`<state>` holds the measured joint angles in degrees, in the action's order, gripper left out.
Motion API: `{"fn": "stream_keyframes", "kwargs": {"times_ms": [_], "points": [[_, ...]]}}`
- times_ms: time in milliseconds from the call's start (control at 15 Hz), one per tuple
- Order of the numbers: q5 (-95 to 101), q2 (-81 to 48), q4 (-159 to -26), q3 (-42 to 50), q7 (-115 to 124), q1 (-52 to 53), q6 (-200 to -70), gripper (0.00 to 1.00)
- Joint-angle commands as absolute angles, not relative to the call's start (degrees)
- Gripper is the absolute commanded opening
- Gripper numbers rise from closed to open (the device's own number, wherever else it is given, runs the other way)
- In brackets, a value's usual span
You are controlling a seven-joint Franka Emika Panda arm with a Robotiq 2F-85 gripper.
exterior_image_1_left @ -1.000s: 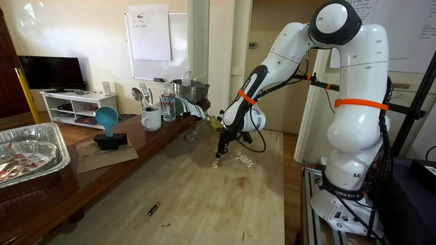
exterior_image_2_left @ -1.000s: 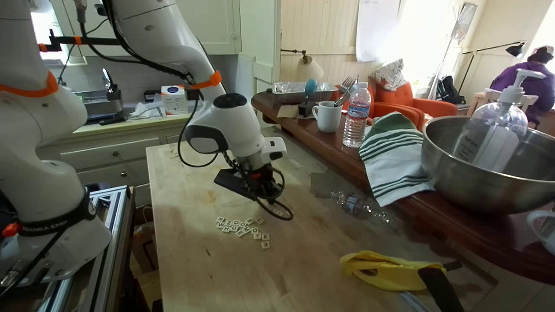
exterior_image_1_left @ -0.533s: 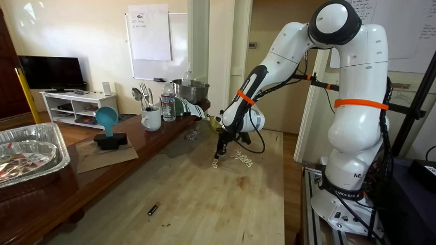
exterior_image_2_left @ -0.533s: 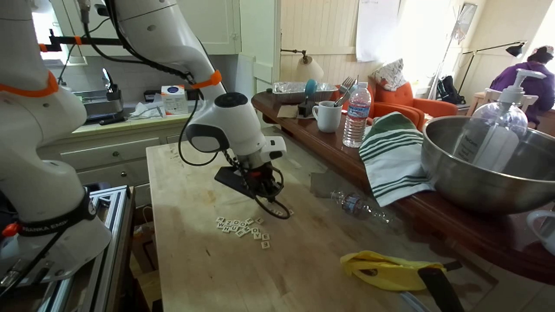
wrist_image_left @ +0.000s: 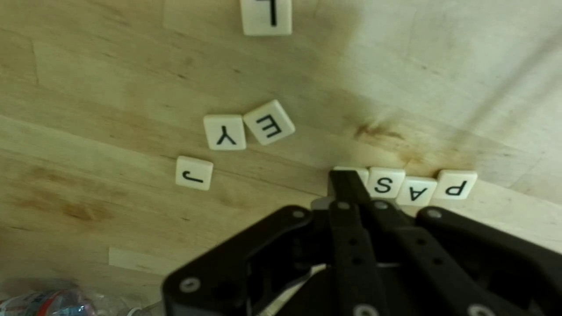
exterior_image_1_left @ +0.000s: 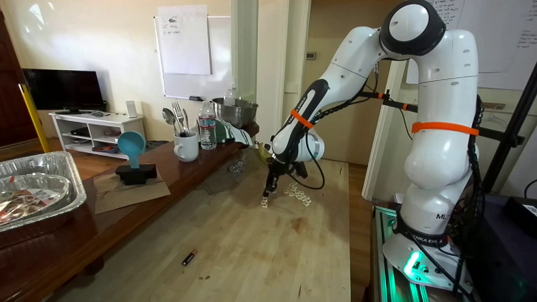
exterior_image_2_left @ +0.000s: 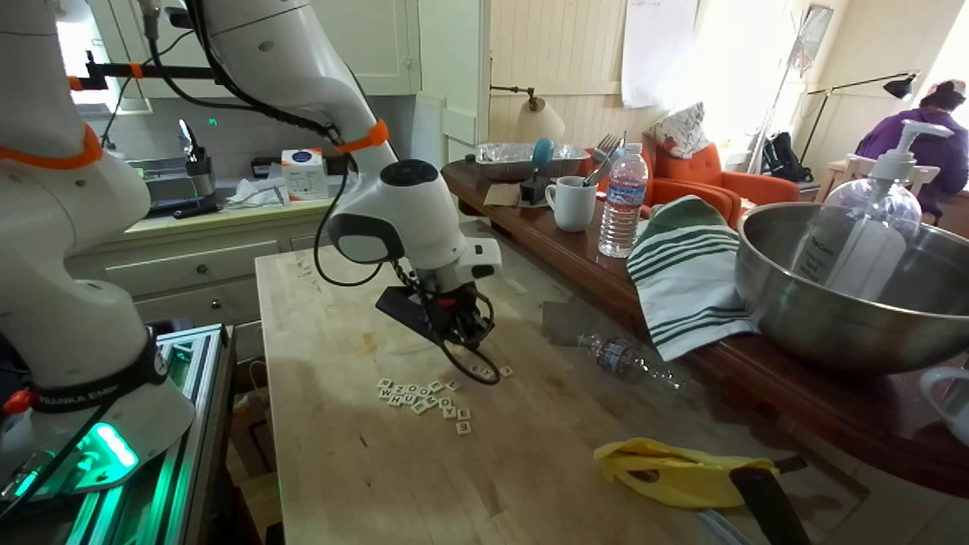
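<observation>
A small shift marks this moment: in an exterior view the gripper (exterior_image_1_left: 265,195) sits slightly farther left and nearer than a second ago, its tips low at the far end of a short row of letter tiles (exterior_image_1_left: 264,204). A green light (exterior_image_1_left: 413,263), absent from the earlier pictures, now glows on the robot's base (exterior_image_1_left: 394,251). The fingers (wrist_image_left: 349,193) are pressed together, with nothing seen between them. In the wrist view they hide most of the end tile (wrist_image_left: 363,175) at the row's left; whether they touch it cannot be told. Close-set to its right are the S tile (wrist_image_left: 384,182), the A tile (wrist_image_left: 416,192), slightly out of line on the near side, and the P tile (wrist_image_left: 455,184). Farther left lie the J tile (wrist_image_left: 194,173), alone, and the Y tile (wrist_image_left: 225,132), touching the E tile (wrist_image_left: 269,122). The bigger cluster of tiles (exterior_image_1_left: 300,196) lies to the right on the tabletop (exterior_image_1_left: 251,243) and looks unchanged. So the shift seems to bring the tips onto the row's end without disturbing the other letters, in a pose better suited to nudging a tile than lifting one.
</observation>
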<state>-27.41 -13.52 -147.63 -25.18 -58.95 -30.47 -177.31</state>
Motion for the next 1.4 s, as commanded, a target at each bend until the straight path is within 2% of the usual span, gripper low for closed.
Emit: {"fn": "stream_keyframes", "kwargs": {"times_ms": [0,1333], "points": [[-27.0,-16.1,-147.3,-24.6,-57.4,-29.3,-173.2,0.00],[-26.1,-9.4,-151.0,-21.1,-54.9,-24.2,-178.0,0.00]]}}
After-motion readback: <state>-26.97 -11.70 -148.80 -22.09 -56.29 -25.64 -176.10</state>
